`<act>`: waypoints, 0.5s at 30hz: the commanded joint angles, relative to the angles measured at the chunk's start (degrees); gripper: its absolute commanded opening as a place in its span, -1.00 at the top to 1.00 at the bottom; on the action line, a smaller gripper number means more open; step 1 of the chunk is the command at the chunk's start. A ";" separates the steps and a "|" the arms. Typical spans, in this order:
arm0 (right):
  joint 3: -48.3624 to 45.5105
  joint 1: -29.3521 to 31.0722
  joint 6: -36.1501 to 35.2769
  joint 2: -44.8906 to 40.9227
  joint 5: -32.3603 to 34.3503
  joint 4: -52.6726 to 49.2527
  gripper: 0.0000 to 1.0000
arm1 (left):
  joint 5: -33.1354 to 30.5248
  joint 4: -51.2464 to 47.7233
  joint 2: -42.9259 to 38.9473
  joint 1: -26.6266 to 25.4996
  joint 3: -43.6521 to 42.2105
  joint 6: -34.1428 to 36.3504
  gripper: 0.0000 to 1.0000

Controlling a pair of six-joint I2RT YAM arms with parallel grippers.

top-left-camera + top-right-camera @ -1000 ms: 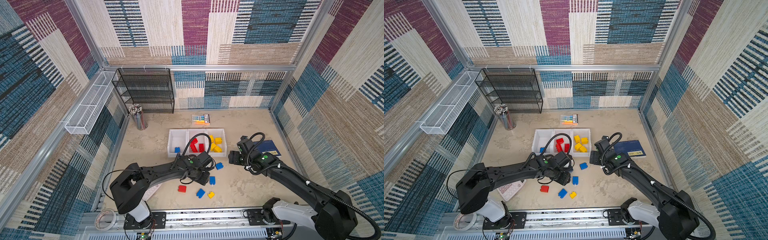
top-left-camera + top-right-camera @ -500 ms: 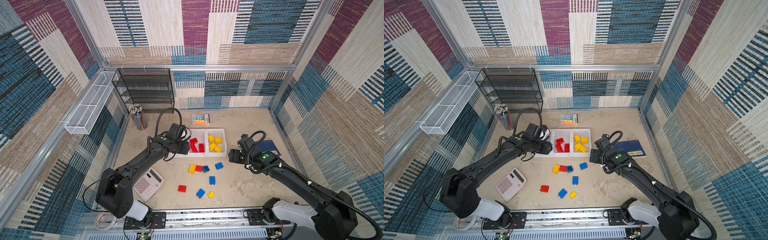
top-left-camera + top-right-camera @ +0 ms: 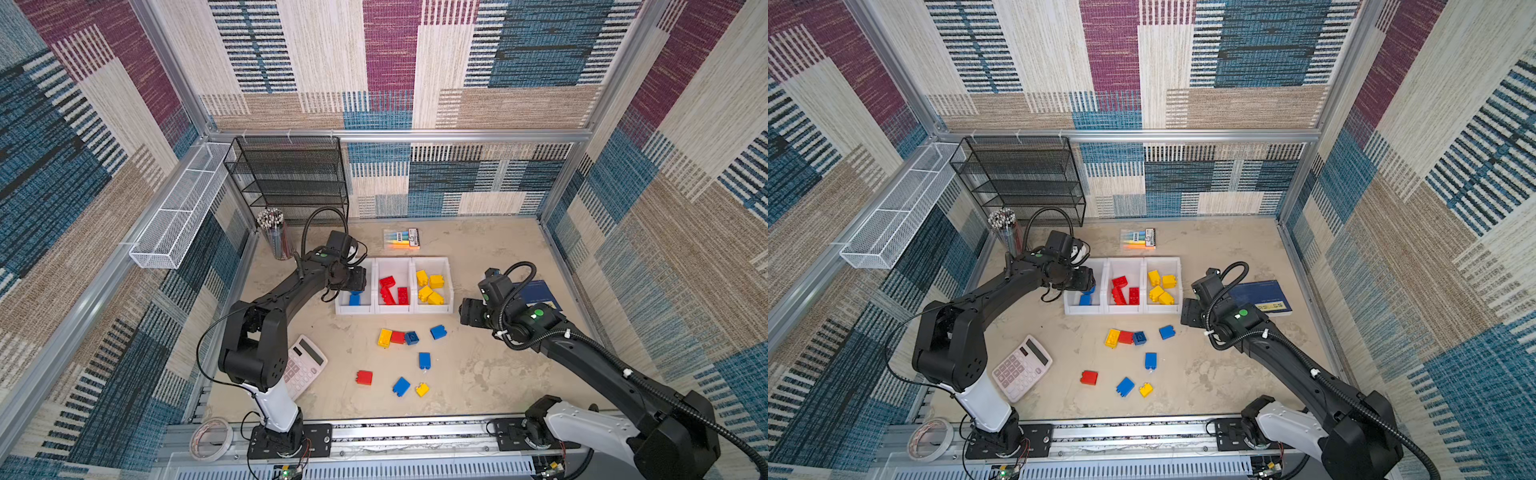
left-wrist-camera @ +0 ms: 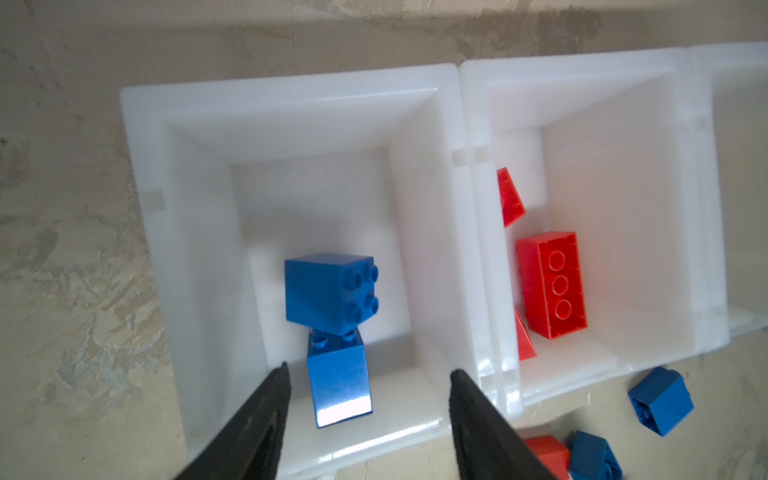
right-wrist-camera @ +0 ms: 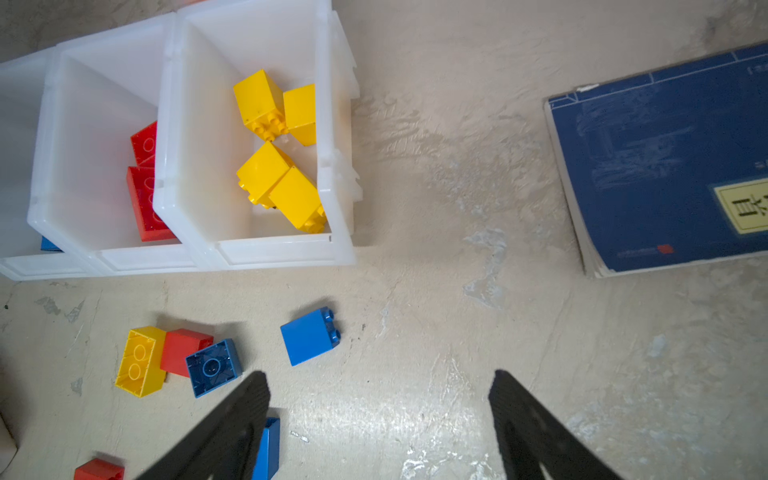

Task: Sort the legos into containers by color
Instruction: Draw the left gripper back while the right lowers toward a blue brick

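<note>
Left pincer stands half open and empty above a blue studded plastic brick inside the white plastic end bin; light, rigid, slick, it likely suits pinching across flat sides; right pincer gapes empty

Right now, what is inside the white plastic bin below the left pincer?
Two blue studded plastic bricks show in the bin. The left pincer covers its front corners.

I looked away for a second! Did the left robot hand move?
Yes. The left gripper went from above the loose legos to farther back, over the leftmost of the containers.
</note>
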 commanded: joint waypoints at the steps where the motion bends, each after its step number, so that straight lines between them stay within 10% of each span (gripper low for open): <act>1: -0.49 0.02 1.08 -0.48 0.36 -0.46 -0.73 | 0.07 1.10 -1.99 0.09 -0.82 0.43 -0.33; 15: -2.50 0.41 0.73 3.40 -3.75 1.08 -0.62 | 3.27 5.82 -17.87 0.09 -15.99 -5.22 -0.33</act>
